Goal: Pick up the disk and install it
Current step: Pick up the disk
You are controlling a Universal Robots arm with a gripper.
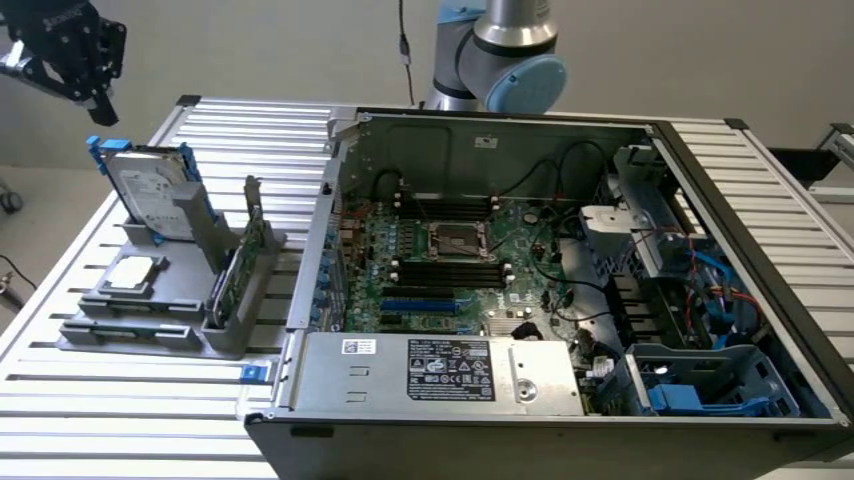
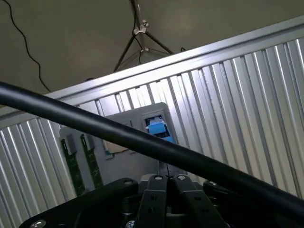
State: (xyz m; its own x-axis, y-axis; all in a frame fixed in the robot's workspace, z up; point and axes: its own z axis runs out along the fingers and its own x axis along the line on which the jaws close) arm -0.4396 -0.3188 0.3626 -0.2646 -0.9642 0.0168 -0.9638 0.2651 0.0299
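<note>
**Closed claw hangs above the racked disk, nothing lifted yet**

The black two-fingered gripper (image 1: 103, 112) hangs in the air at the exterior view's far left, just above and apart from the disk (image 1: 150, 190), a flat silver hard drive with a white label in a blue plastic carrier. In the wrist view its fingers meet tip to tip with nothing between them, so the claw is closed and empty.

The disk stands on edge in a slot of the grey plastic rack (image 1: 147, 325). The slot keeps it upright, and its blue upper edge is exposed from above — probably why the claw is there. The wrist view looks down on that blue edge (image 2: 156, 128).

A small square silver chip (image 1: 130, 273) lies flat in the same rack, and a thin green circuit card (image 1: 236, 262) stands in another slot. The open grey computer case (image 1: 534, 150) lies on the ribbed aluminium table (image 1: 80, 410), well apart from the disk, so the task looks barely begun.
</note>
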